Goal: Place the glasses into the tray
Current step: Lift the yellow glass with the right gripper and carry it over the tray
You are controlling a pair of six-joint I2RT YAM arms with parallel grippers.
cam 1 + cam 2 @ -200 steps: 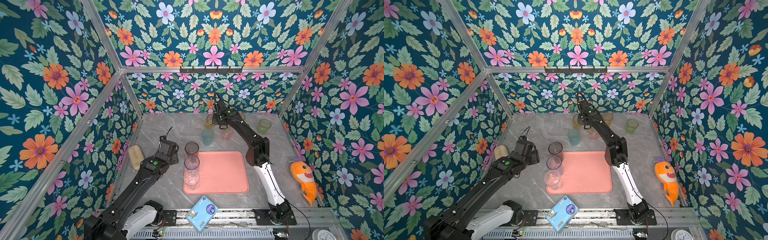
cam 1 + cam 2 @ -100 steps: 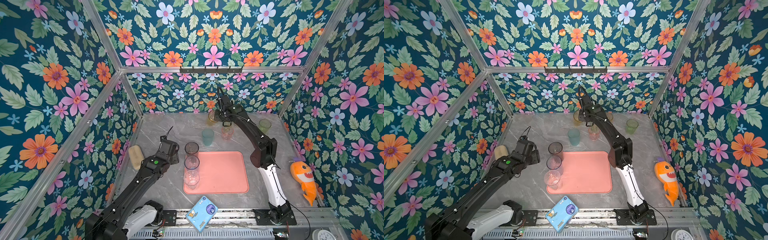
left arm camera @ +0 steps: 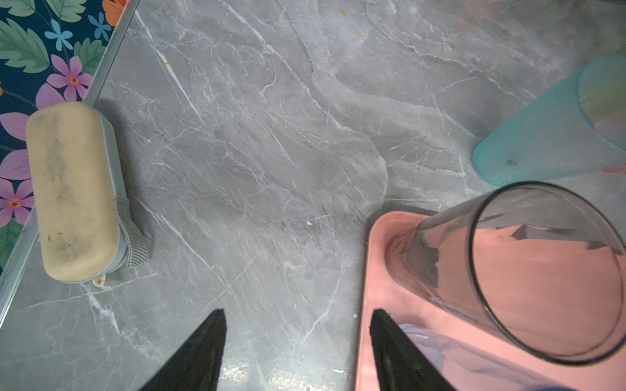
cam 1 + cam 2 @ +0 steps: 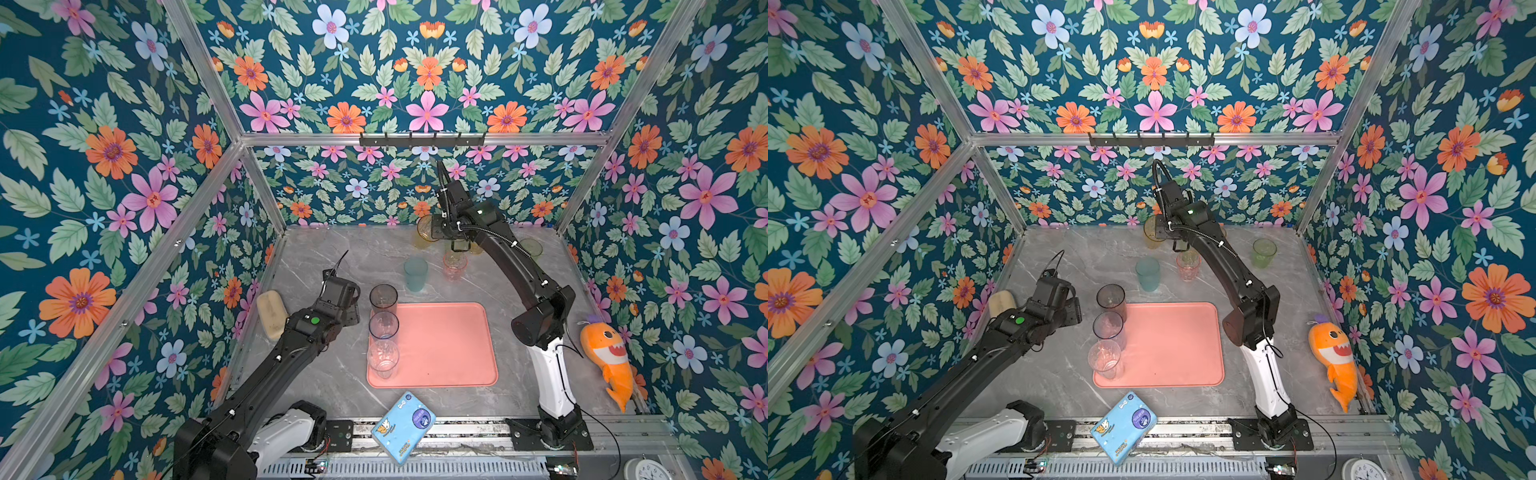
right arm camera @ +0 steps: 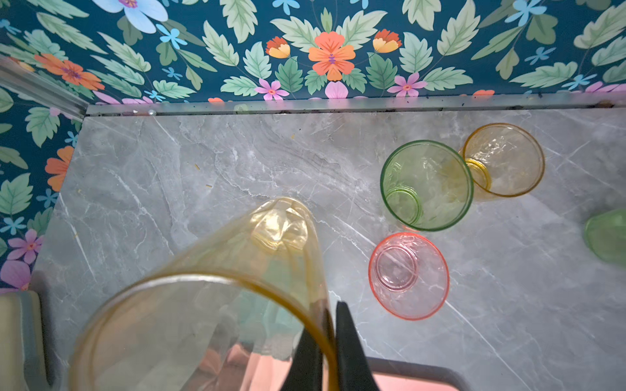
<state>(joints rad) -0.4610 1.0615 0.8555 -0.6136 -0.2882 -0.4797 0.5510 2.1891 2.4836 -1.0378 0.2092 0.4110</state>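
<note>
Your right gripper pinches the yellow glass by its rim, so carry it slowly, upright, to the bare right side of the tray.

A beige zip pouch is lying on the grey marble tabletop against the left wall, an orange shark plush is resting by the right wall, a blue cartoon-print packet is sitting at the near edge, and a black hook rack is hanging on the far floral wall.
</note>
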